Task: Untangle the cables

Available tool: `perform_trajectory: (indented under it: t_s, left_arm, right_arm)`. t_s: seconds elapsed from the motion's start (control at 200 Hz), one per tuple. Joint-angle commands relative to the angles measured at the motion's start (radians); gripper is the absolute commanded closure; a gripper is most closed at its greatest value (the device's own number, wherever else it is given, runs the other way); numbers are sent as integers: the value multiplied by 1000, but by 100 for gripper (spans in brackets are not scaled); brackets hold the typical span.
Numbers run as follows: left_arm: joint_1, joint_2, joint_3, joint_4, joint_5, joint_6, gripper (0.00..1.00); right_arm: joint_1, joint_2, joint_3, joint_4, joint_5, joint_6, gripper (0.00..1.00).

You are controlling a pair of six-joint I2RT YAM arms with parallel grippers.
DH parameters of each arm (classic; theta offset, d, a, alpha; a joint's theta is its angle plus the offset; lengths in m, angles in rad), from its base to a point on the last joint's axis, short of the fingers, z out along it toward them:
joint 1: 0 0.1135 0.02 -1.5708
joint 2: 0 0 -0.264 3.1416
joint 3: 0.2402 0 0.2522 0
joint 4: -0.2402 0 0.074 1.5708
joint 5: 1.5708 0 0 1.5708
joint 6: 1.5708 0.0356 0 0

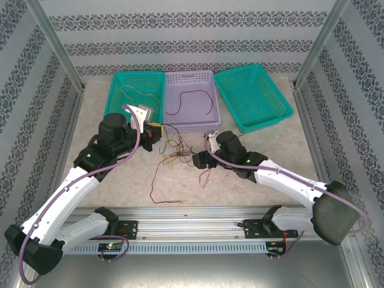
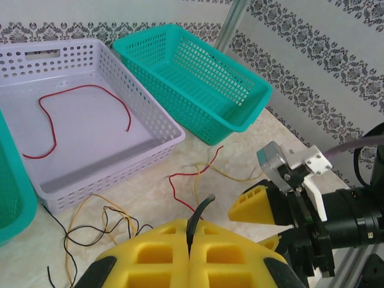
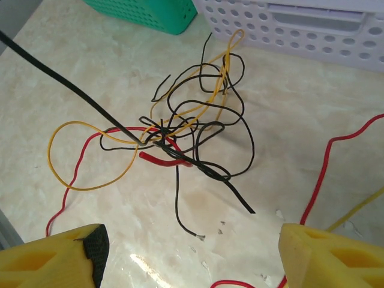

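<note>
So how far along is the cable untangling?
Done: one red wire lies alone in the lavender plastic basket. In hand: the left gripper is shut on a black wire; the right gripper hangs open facing the tangle of yellow, red and black wires. Left: that whole tangle, on the marble-look table.

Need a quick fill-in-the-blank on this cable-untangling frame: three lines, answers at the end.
1. The lavender perforated plastic basket holds one loose ____ wire.
2. The left gripper is shut on a thin ____ cable.
3. The right gripper, yellow fingers spread, is ____ above the tangle of yellow, red and black cables.
Missing words: red; black; open.
</note>
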Motion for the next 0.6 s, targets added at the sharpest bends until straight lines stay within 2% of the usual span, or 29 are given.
perform_trajectory:
  t_s: [0.0,0.185,0.44,0.5,0.595]
  left_arm:
    - [-2,-17,-11,61,25,-4,100]
    - [-2,-11,-16,64,24,-2,100]
    - [-2,-14,-18,64,22,1,100]
    - [-2,-13,-18,67,27,1,100]
    - [-2,-12,-18,68,26,5,100]
  right_arm:
    - [46,45,-1,154,84,-38,25]
    - [54,152,37,238,67,-38,26]
    - [59,244,96,201,127,-58,38]
    - [57,249,96,212,129,-63,44]
    - [57,262,105,206,137,-65,61]
